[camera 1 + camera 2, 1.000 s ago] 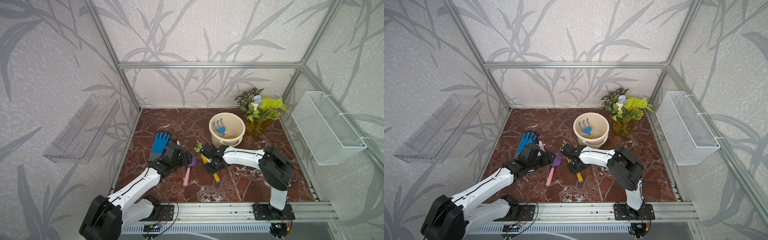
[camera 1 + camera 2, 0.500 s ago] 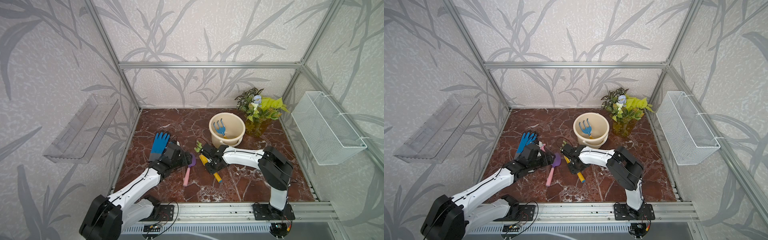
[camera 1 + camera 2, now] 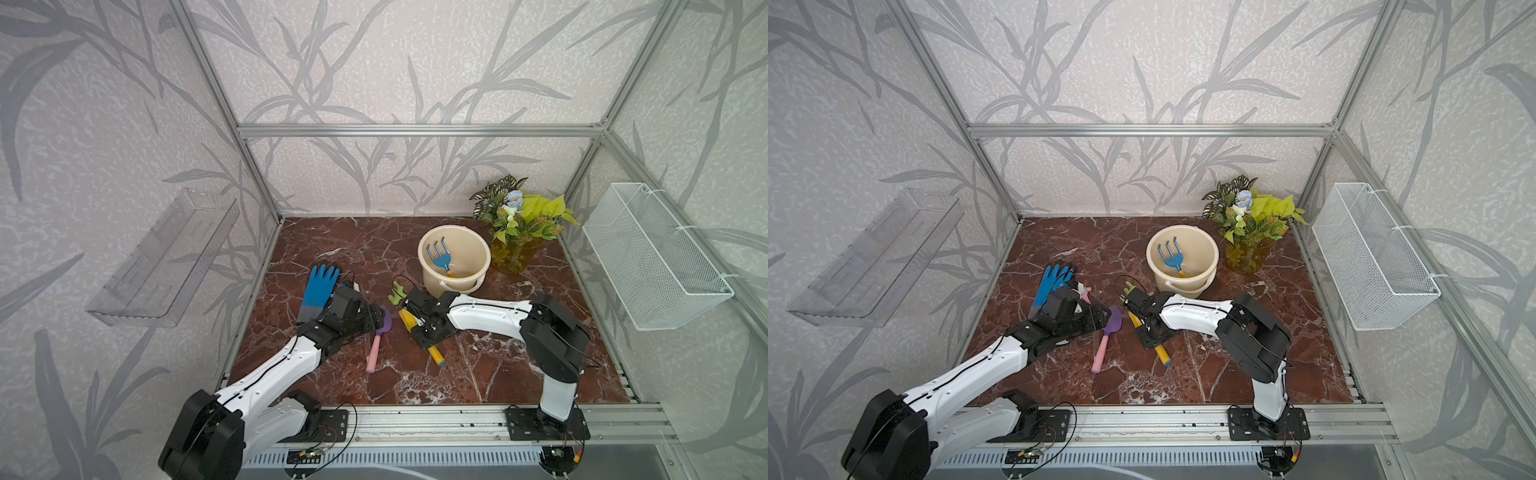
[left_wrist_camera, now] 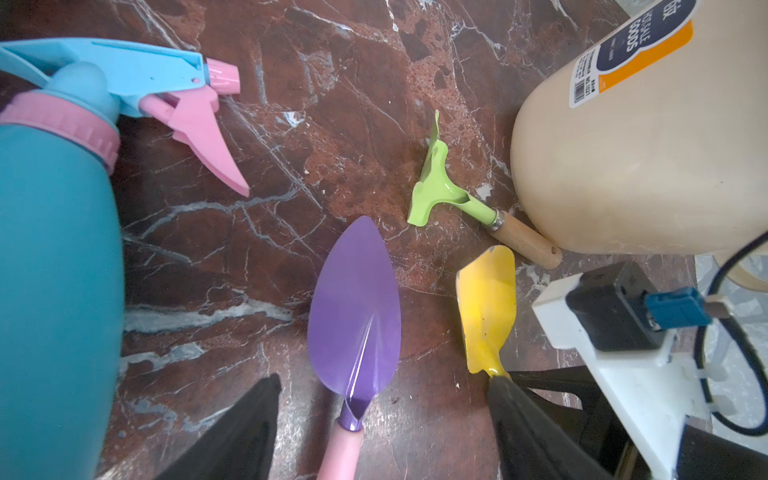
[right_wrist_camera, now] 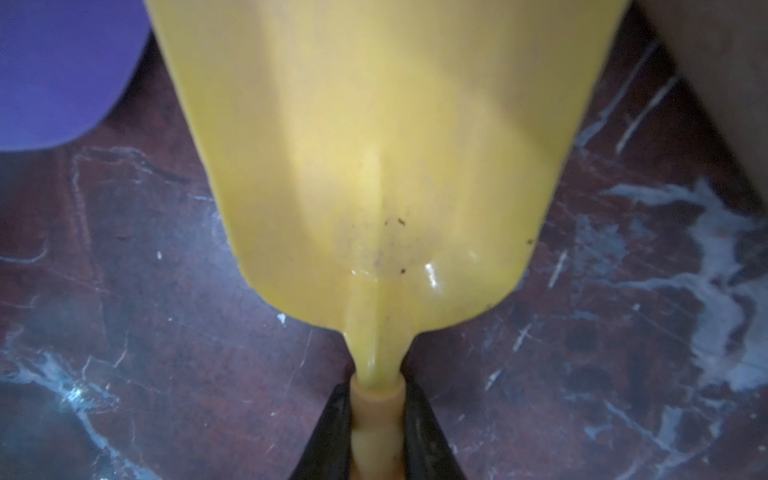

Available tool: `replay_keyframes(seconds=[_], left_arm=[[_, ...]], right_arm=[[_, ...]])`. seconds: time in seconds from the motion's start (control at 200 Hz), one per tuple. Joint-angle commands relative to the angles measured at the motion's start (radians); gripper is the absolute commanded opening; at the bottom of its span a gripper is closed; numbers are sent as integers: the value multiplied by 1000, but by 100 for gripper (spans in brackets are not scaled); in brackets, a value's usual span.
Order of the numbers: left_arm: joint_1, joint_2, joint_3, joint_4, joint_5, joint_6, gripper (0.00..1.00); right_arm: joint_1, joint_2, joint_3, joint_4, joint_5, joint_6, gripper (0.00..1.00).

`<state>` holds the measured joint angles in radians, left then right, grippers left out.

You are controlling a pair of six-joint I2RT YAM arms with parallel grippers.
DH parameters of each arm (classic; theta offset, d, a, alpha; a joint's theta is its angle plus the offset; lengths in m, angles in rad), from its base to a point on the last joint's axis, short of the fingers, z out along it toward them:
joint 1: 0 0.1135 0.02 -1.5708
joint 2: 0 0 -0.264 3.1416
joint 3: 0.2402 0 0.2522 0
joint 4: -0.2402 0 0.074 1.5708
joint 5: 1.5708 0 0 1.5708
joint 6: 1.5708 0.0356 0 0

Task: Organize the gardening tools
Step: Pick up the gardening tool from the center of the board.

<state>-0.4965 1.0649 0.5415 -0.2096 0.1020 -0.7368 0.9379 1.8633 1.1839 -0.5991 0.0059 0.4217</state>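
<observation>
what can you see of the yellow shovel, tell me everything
The yellow shovel is a small hand tool with a glossy, scooped yellow blade, a shallow centre ridge and a few dark specks near its narrow neck. Its yellow handle ends in a blue tip. It seems to lie flat on the marble table, blade pointing toward the green rake. The right gripper is shut on the handle just behind the neck. The purple trowel lies beside it, not touching.

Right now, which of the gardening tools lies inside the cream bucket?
The blue three-pronged fork with the yellow handle: only it lies inside the cream bucket. The purple trowel, yellow shovel and green rake are outside, on the marble table.
</observation>
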Motion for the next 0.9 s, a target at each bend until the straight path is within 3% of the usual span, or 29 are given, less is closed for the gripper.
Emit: replay_keyframes(seconds=[0.0,0.69,0.9], left_arm=[[-4,-10,18,-1,-15,1,81],[3,-2,65,-7,-35,25,81],[3,-5,62,-1,-25,21,81]], right_arm=[[3,-75,-21,36,5,-9,11],[-2,-388,-6,59,58,-121,11],[-96,-453,65,65,20,-150,11]])
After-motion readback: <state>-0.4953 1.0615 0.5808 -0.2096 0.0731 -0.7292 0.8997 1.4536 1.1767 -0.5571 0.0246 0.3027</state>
